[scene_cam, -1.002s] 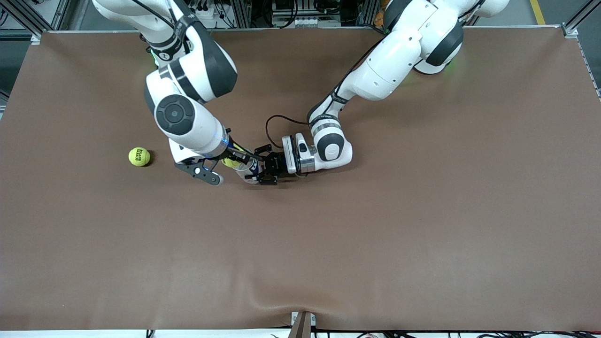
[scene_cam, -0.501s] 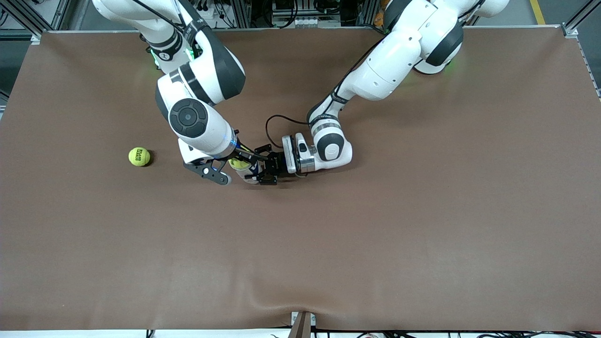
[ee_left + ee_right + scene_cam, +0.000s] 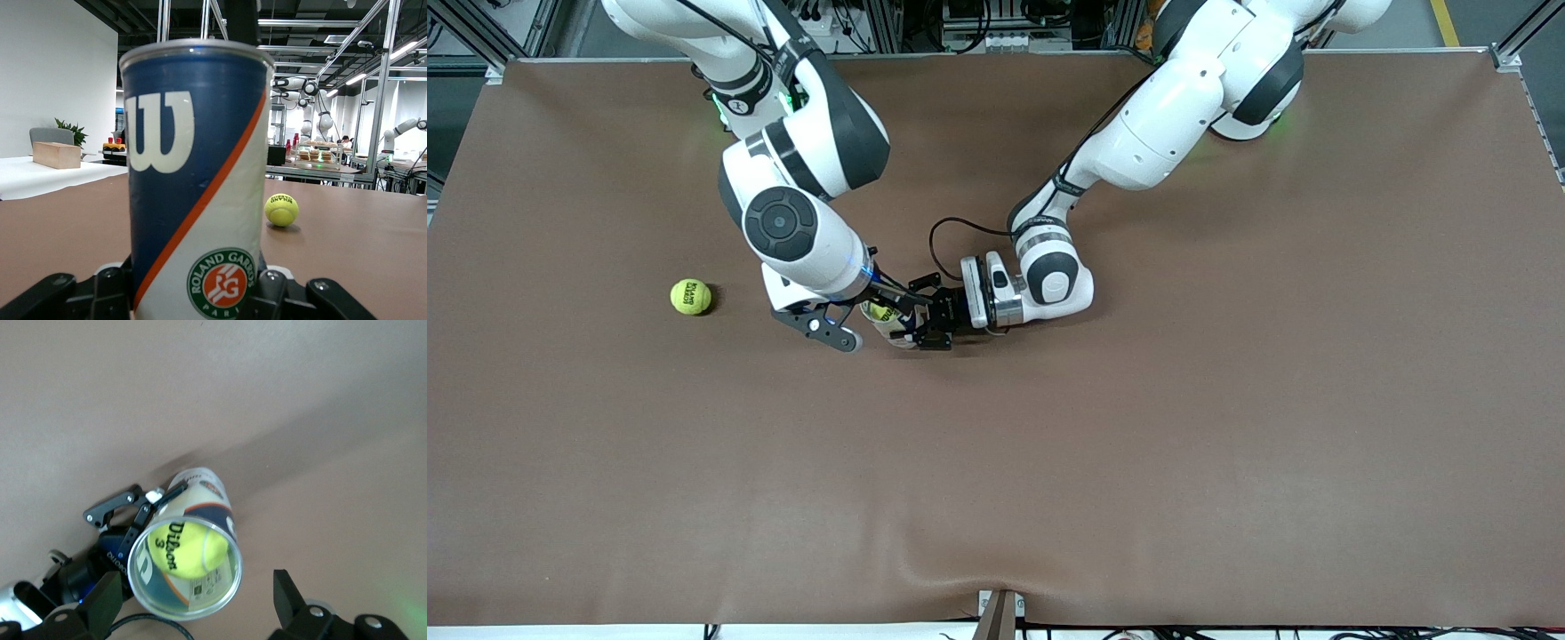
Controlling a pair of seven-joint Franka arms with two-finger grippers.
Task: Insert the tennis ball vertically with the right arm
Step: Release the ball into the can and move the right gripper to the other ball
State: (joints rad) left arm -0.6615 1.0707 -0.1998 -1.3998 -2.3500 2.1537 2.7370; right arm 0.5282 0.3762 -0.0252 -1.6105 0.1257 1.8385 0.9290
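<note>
A second ago I had the tennis ball (image 3: 183, 550) pinched in the right gripper (image 3: 193, 603) just beside the can's mouth; since then I've swung the right arm (image 3: 783, 222) a little toward the left arm's end of the table, and half a second ago the ball sat at the rim. Now the right gripper's two black fingers (image 3: 290, 600) stand wide apart with nothing between them, hanging directly over the open mouth of the can (image 3: 193, 180), and the ball lies down inside it, below the rim. In the right wrist view I look straight down the tube: the ball is bright yellow-green with black script lettering and a small numeral facing up, and it nearly fills the width of the can, the clear wall and a printed label showing around it. The can stands upright on the brown table (image 3: 1227, 444), blue at the top with a large white W, an orange diagonal stripe and a round orange emblem lower down on white. The left gripper (image 3: 929, 322) has not moved; its black linked fingers stay clamped on the can's lower body from the left arm's side, lying low along the table. A second tennis ball (image 3: 691, 297) rests on the table well apart from both grippers, toward the right arm's end, where it was before.
</note>
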